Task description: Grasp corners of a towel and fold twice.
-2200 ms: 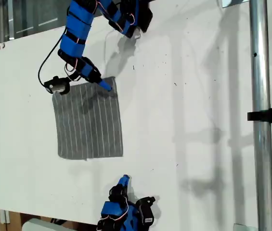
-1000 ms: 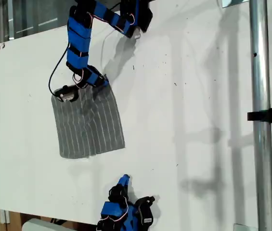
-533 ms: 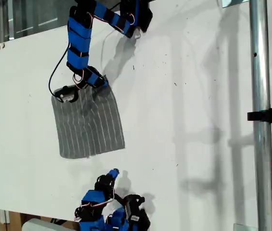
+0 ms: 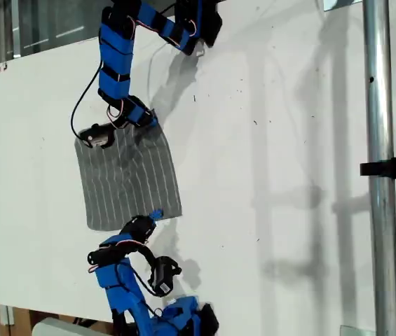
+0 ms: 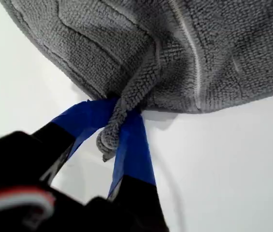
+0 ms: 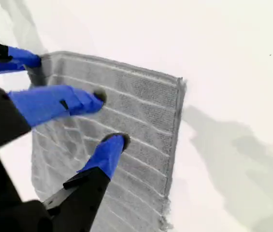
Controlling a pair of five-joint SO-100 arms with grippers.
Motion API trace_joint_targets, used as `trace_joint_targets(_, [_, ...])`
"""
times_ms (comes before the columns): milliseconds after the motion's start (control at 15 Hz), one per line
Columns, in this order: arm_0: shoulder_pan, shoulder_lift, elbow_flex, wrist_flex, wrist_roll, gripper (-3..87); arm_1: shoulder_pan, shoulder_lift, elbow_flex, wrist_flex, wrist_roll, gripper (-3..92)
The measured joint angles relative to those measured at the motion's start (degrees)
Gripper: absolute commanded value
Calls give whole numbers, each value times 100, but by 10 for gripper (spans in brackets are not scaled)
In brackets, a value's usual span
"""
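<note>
white desk point(image 4: 289, 105), grey striped towel point(image 4: 131, 178) flat. my first gripper point(image 5: 119, 137) jaws clamped on towel corner point(image 5: 108, 140). my second gripper point(image 6: 108, 118) jaws apart over opposite edge.

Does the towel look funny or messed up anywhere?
Yes, a little. One corner of the towel is scrunched into a twisted bunch inside my first claw, and the cloth lies crooked on the table. My second claw is open above it.
</note>
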Motion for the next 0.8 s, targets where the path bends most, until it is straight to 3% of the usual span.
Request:
trace_joint_targets(200, [-79,-659,-747,123,378,390,0,44,44,-44,0,-2])
trace_joint_targets(533, [-132,-1714,-773,141,378,387,0,97,105,-70,0,-2])
trace_joint_targets(800, [-132,-2364,-765,-264,158,355,0,105,141,-79,0,-2])
